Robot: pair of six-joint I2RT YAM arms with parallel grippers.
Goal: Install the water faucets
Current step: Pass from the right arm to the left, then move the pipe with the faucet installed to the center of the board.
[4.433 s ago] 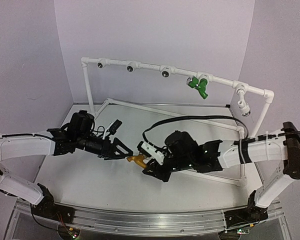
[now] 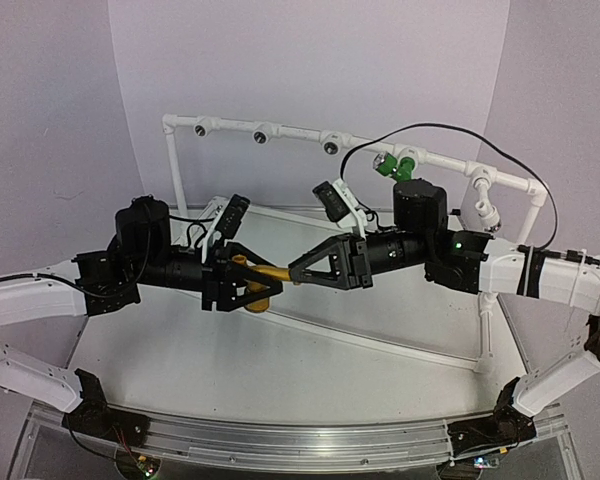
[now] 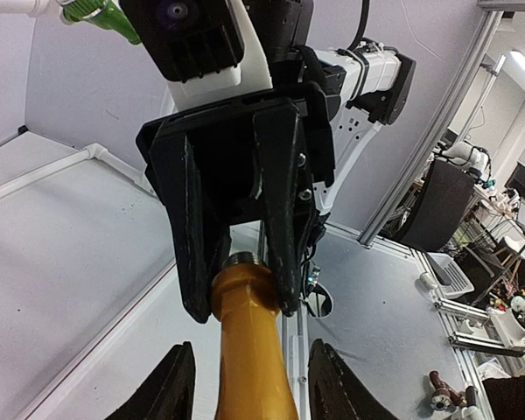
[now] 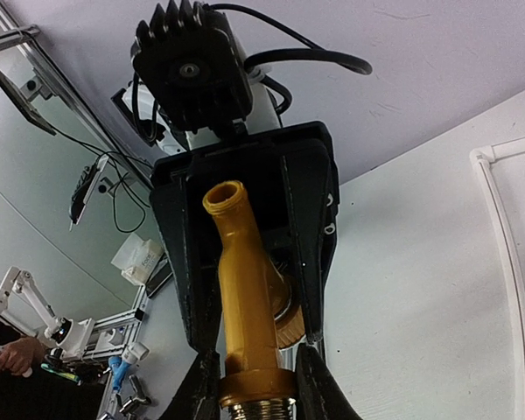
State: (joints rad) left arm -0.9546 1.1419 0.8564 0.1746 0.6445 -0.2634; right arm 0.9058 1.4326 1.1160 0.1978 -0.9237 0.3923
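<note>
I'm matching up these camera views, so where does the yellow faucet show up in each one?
Top external: yellow faucet at centre, held in midair.
Left wrist: faucet at bottom centre, rising from the lower edge.
Right wrist: faucet from centre to bottom, spout pointing up.
Shared landmark: white pipe frame.

Three cams, all on the yellow faucet [image 2: 270, 272]
Top cam hangs high at the near side, looking down over the table [image 2: 180, 350] toward the pipe frame [image 2: 290, 131]. Wrist cams face each other point-blank: left sees the right gripper [image 3: 241, 302], right sees the left gripper [image 4: 255, 341].
</note>
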